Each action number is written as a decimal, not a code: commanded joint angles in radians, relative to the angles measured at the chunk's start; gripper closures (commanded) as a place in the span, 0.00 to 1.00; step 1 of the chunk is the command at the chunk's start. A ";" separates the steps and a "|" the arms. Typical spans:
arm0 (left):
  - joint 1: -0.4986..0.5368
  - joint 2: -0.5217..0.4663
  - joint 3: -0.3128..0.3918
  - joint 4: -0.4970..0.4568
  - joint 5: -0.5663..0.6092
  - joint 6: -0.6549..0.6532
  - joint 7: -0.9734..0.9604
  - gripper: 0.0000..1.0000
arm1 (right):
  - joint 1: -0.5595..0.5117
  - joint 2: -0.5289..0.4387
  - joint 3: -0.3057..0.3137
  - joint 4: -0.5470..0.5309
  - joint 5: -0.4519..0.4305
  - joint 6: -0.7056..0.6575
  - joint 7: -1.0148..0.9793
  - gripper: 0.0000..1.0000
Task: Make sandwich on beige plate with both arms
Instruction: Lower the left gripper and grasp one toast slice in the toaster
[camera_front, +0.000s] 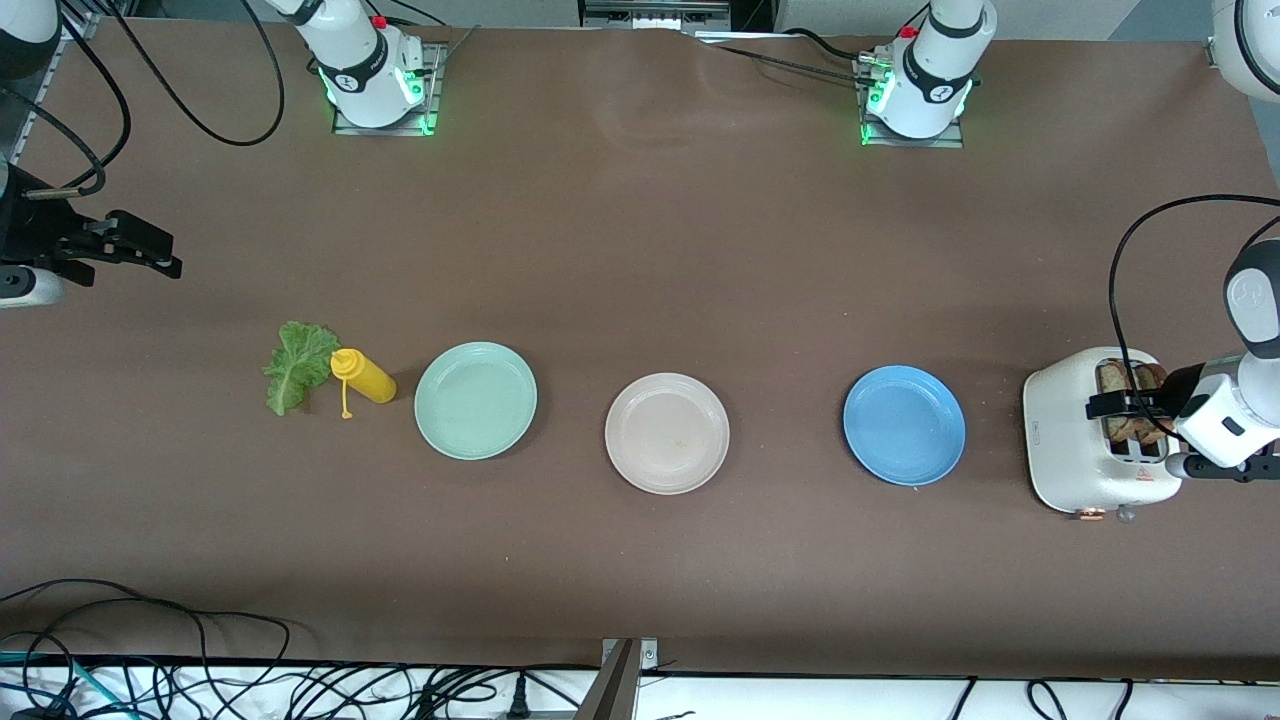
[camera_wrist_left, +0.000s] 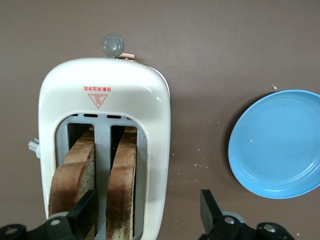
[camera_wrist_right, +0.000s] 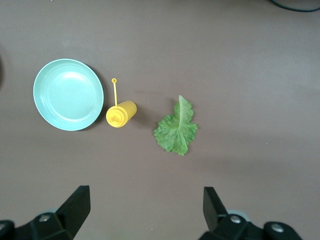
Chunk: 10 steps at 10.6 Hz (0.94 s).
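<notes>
Brown worktop (camera_front: 640, 250) carries an empty beige plate (camera_front: 667, 433) between a green plate (camera_front: 476, 400) and a blue plate (camera_front: 904, 424). Left pincer (camera_wrist_left: 147, 212), spread wide, straddles one bread slice (camera_wrist_left: 120, 187) in the toaster (camera_front: 1070, 440). Right pincer (camera_wrist_right: 145, 207) waits released over bare worktop near the lettuce (camera_wrist_right: 176, 131).

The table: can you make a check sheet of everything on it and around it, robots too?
Surface: brown table, a few crumbs beside the toaster.
Job's things: beige plate bare, between mint-green plate and blue plate; two bread slices upright in white toaster; lettuce leaf lying flat on the table.
Clutter: yellow squeeze bottle on its side, beside the lettuce.
Grippers: left gripper open, over the toaster, one finger by a slice; right gripper open, in the air at the right arm's end, holding nothing.
Cables: black cables along the table's near edge.
Surroundings: two more white robot arms at the table's far edge.
</notes>
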 joint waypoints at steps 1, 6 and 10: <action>0.008 0.015 -0.006 0.021 -0.022 0.008 0.028 0.21 | -0.003 -0.010 -0.001 0.001 0.009 -0.012 -0.003 0.00; 0.021 0.030 -0.006 0.012 -0.024 0.016 0.113 0.24 | -0.005 -0.009 -0.002 0.002 0.009 -0.012 -0.003 0.00; 0.035 0.032 -0.006 0.011 -0.022 0.013 0.162 0.87 | -0.006 -0.009 -0.002 0.002 0.009 -0.010 -0.003 0.00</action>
